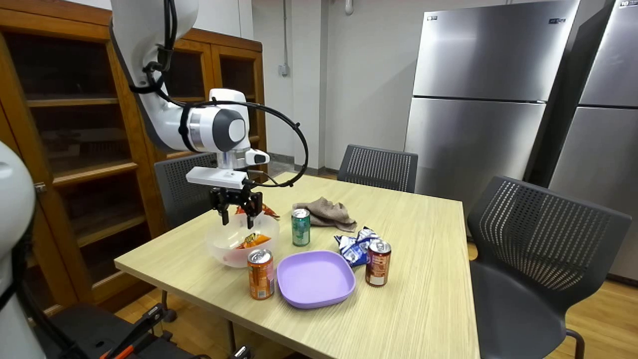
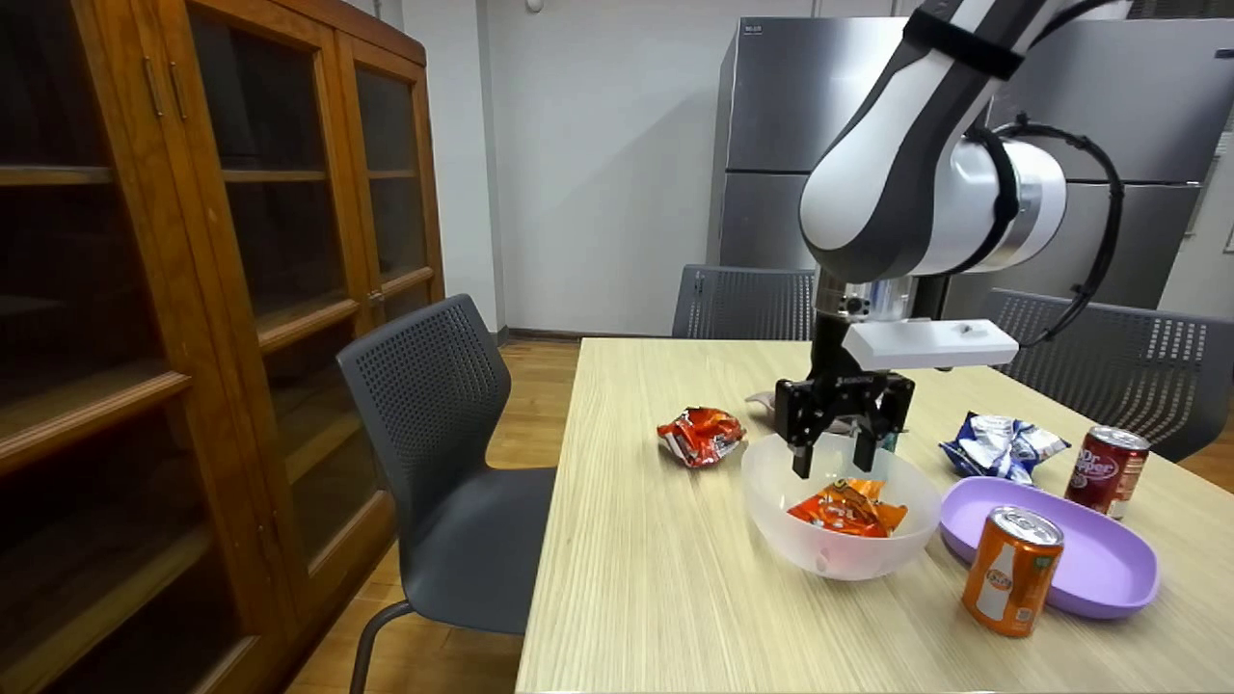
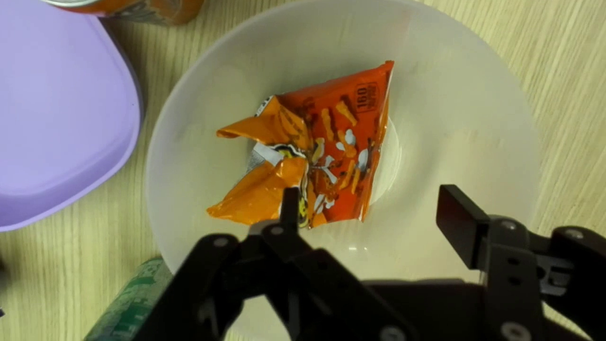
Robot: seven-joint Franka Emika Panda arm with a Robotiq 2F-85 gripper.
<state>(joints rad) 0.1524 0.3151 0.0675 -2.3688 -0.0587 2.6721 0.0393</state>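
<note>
Gripper (image 2: 834,458) jaws are spread apart over a translucent bowl (image 2: 848,559), with nothing grasped between them. Just below, inside the bowl, a crumpled orange-red chip bag (image 3: 345,156) is laid; it is partly overlapped by the gripper in the wrist view, though a small gap is shown between the two in both exterior views. Just beside the bowl, a green can (image 1: 301,230) is stood upright, and a crumpled red bag (image 2: 702,437) is left near it on the pale wooden table (image 2: 636,578). An orange can (image 2: 1014,578), also upright, is set between the bowl and a purple plate (image 1: 315,279). Farther off, a brown cloth (image 1: 329,213) is bunched near the green can, and a blue bag (image 1: 356,248) is placed past the plate, near an upright dark red can (image 2: 1107,472). Around the table, dark chairs (image 1: 548,232) are arranged. Beyond them, a wooden cabinet (image 2: 255,333) and steel refrigerators (image 1: 488,89) are seen.
</note>
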